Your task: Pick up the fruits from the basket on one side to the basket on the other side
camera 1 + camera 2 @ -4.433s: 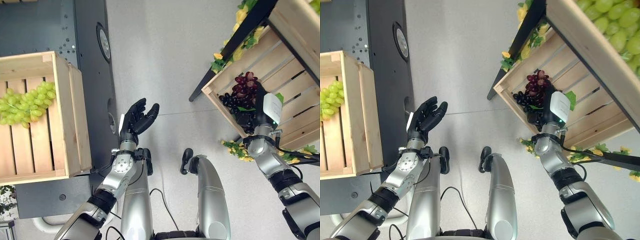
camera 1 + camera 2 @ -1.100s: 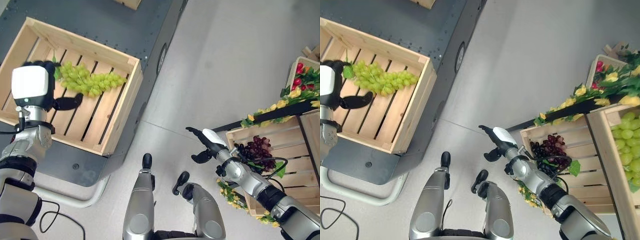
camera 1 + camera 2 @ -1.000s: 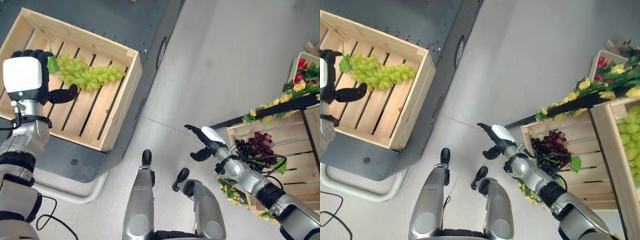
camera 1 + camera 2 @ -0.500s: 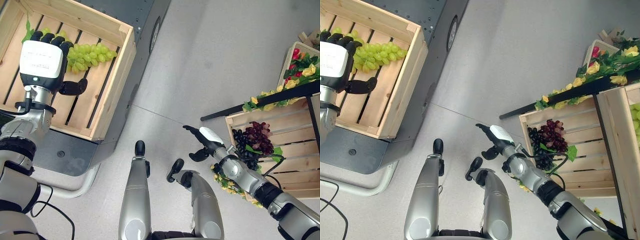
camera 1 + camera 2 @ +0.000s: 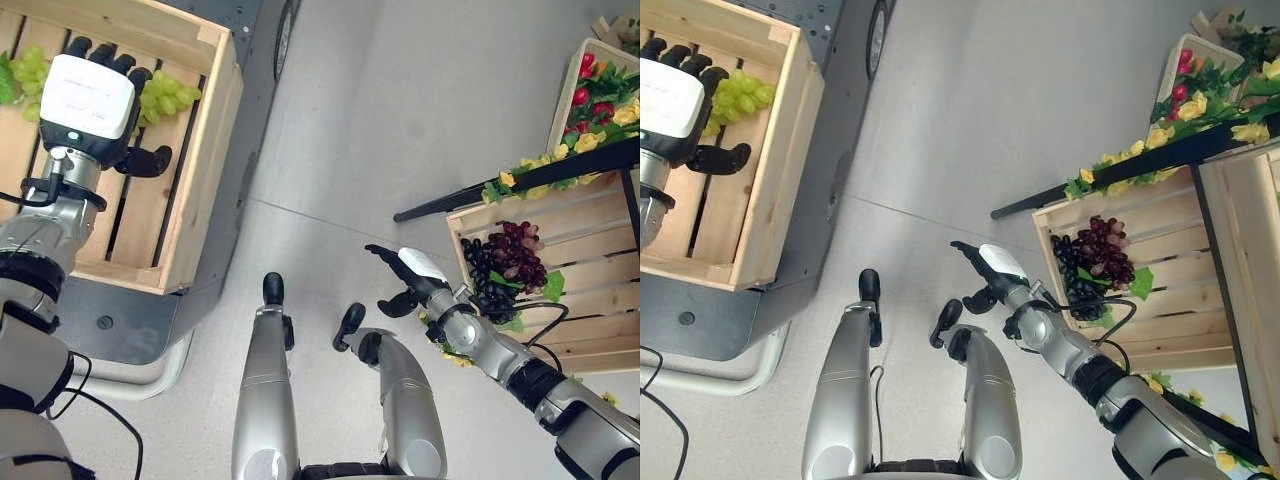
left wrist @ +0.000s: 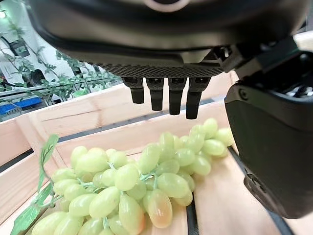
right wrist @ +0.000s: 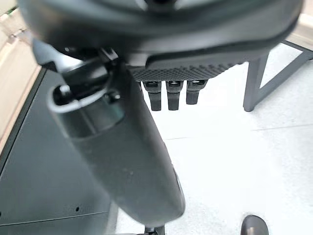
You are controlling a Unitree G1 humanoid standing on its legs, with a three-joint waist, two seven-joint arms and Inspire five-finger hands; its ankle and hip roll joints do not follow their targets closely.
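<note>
A bunch of green grapes (image 6: 142, 181) lies in the wooden crate (image 5: 200, 180) on my left. My left hand (image 5: 95, 100) hovers palm-down over the bunch, fingers (image 6: 164, 93) straight and thumb spread, open, just above the fruit. Grapes (image 5: 165, 92) stick out on either side of the hand. Dark purple grapes (image 5: 505, 265) lie in the slatted crate (image 5: 590, 300) on my right. Over the floor, left of that crate, my right hand (image 5: 410, 280) is open and holds nothing.
The left crate sits on a dark grey platform (image 5: 250, 20). A black shelf bar (image 5: 520, 190) trimmed with yellow flowers and leaves runs above the right crate. A box of red fruit or vegetables with green leaves stands behind it. Grey floor (image 5: 400, 120) lies between the crates.
My left hand went from mid-air into the left crate and now covers more of the green bunch. My right hand left the purple grapes empty. The camera has shifted.
</note>
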